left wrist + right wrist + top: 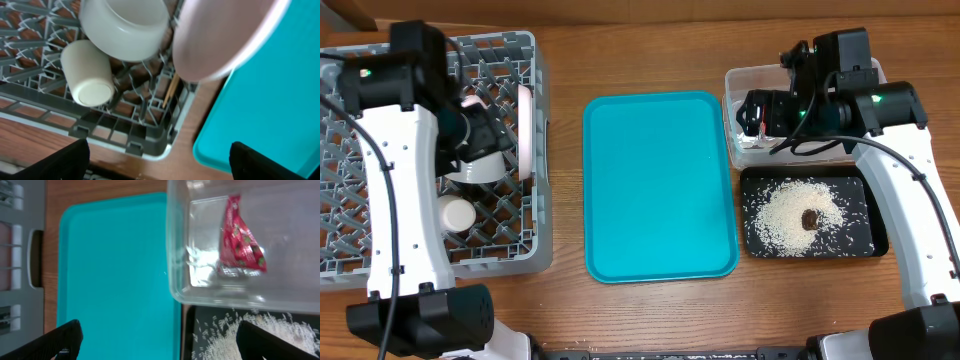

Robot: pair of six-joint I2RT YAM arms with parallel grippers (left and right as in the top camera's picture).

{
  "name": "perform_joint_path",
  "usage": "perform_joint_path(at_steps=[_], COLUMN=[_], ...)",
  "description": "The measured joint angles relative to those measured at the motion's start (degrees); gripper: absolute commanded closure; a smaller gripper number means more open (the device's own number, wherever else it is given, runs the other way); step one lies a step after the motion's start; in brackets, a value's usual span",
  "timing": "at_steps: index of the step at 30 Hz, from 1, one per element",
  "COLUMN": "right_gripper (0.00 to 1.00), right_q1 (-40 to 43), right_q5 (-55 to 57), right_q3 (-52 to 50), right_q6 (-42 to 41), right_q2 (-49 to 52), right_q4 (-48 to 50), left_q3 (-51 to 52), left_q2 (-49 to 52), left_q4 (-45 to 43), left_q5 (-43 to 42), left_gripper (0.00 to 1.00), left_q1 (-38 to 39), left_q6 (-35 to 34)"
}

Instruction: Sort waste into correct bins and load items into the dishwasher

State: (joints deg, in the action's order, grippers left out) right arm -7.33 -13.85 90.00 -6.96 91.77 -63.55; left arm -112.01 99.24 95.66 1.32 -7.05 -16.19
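The grey dish rack (380,240) at the left holds a white cup (455,213) lying on its side, a grey-sided bowl (480,168) and a pinkish-backed plate (525,130) on edge. My left gripper (485,130) hovers over them, open and empty. In the left wrist view (160,160) it is above the rack's corner, with the cup (87,75), bowl (125,25), plate (220,35) and a chopstick (171,90) in sight. My right gripper (752,110) is open and empty over the clear tub (735,80). The red-and-silver wrapper (240,242) lies inside the tub (175,280). Rice grains (790,215) and a brown lump (810,219) lie in the black tray (865,235).
A flat teal tray (660,185) lies bare between the rack and the bins. It also shows in the right wrist view (115,270) and the left wrist view (270,100). Wooden tabletop (650,55) surrounds everything.
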Motion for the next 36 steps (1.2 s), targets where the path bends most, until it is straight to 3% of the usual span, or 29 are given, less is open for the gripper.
perform_joint_path(at_steps=[8, 10, 17, 25, 29, 36], right_gripper=[0.0, 0.0, 0.0, 0.0, 0.0, 0.0], right_q1=[0.22, 0.22, 0.22, 0.24, 0.22, 0.24], right_q5=[5.38, 6.12, 8.35, 14.29, 15.56, 16.06], right_q3=[-2.75, -5.73, -21.66, -31.21, -31.28, -31.3], right_q6=[-2.21, -2.43, -3.13, -5.64, -6.12, -6.36], right_q2=[-2.99, -6.29, -24.74, -40.22, -41.79, -40.26], right_q4=[-2.27, -0.09, 7.72, 5.84, 3.67, 2.69], left_q3=[3.13, 5.88, 24.57, 47.63, 51.47, 52.52], left_q2=[-6.51, -11.06, -32.98, -59.8, -64.96, -65.2], left_q4=[-1.84, -4.33, -16.37, -28.83, -29.35, -25.79], left_q5=[0.02, 0.02, 0.26, 0.24, 0.24, 0.24], left_gripper=[0.11, 0.0, 0.0, 0.0, 0.0, 0.0], left_q1=[8.57, 10.27, 11.21, 11.21, 11.21, 11.21], left_q6=[2.05, 2.45, 2.93, 3.08, 3.08, 3.08])
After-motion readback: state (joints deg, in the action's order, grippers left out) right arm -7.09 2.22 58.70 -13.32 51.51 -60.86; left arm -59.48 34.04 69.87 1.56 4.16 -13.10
